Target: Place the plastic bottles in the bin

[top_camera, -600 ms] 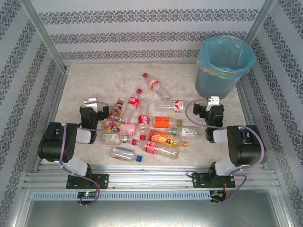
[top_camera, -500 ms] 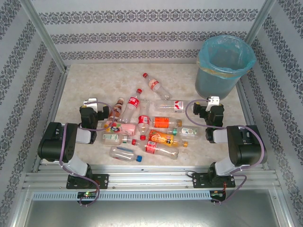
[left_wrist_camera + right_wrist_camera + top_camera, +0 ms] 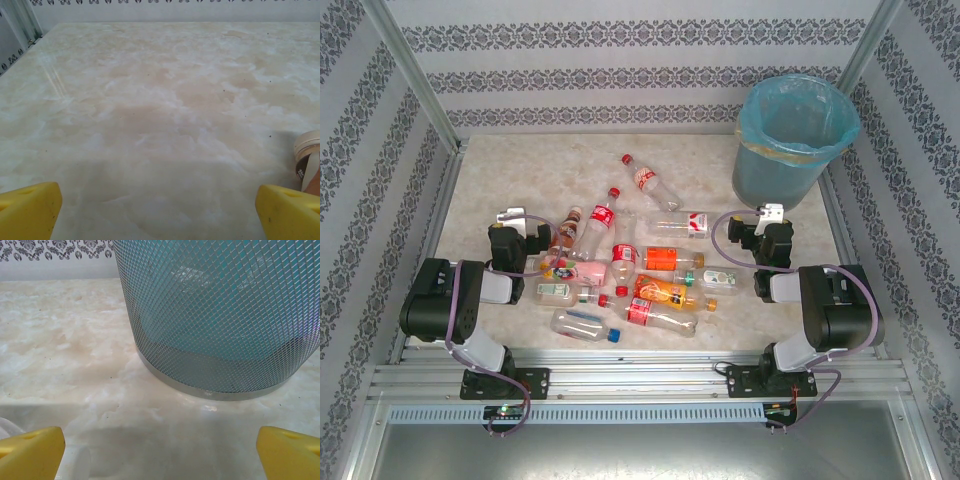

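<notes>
The marble bench [image 3: 520, 170] carries the bag-lined bin [image 3: 793, 135] upright at its two o'clock corner. The plastic bottles [image 3: 623, 262] lie scattered at centre, between the arms. The left pincer [image 3: 159, 210] at nine o'clock and the right pincer [image 3: 160, 450] at three o'clock both gape wide, grasping nothing.

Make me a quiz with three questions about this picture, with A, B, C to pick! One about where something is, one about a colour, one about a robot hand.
1. Where does the bin stand? A. far right corner B. between the arms C. near left corner
2. What colour is its bag? A. red B. yellow C. light blue
3. How is the right gripper? A. shut on a bottle B. open, empty C. shut, empty
Answers: A, it stands back right from above; C, blue plastic folds over the rim; B, its yellow fingers sit wide apart, nothing between.
</notes>
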